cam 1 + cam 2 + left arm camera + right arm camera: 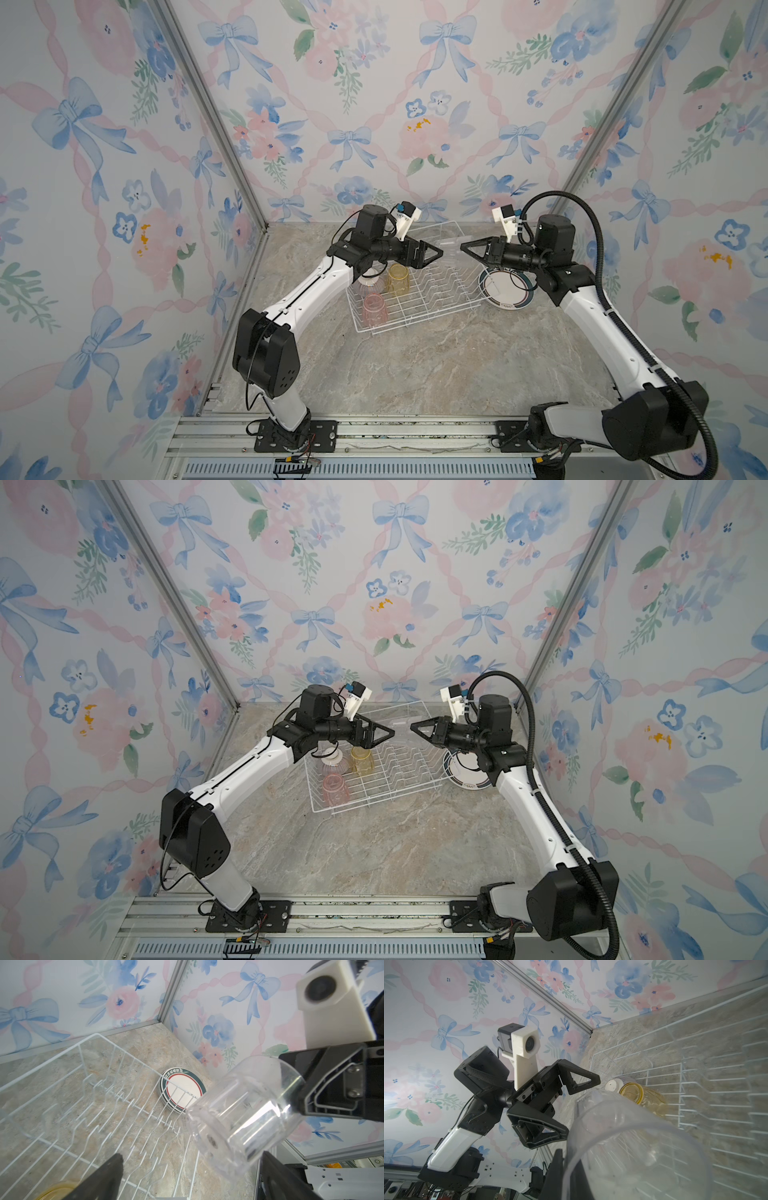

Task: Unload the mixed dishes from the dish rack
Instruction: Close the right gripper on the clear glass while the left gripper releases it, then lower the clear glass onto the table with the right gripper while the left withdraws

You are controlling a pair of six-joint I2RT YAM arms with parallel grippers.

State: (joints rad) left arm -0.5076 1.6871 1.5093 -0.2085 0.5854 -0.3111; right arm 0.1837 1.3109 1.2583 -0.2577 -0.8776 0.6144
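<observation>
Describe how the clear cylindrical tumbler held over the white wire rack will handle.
The clear cylindrical tumbler looks smooth and glossy, so probably slippery; the right end effector pinches only its rim, so it may pivot. Laid sideways, its round wall likely rolls.

White Chinese characters run along the dark green rim of the top plate (187, 1084), ahead of the left gripper (191, 1155); too small to read surely.

We logged two arms: left arm (307, 286) and right arm (594, 320) had white shells with black joint housings. A ribbed black conduit (599, 249) ran along the right one; a thin black cable (249, 386) looped off the left. The left gripper (438, 251) and right gripper (464, 248) were black, with triangular open-frame fingers (579, 1069) and silver screws (353, 1093) — white blocky camera mounts (525, 1047) on top.
</observation>
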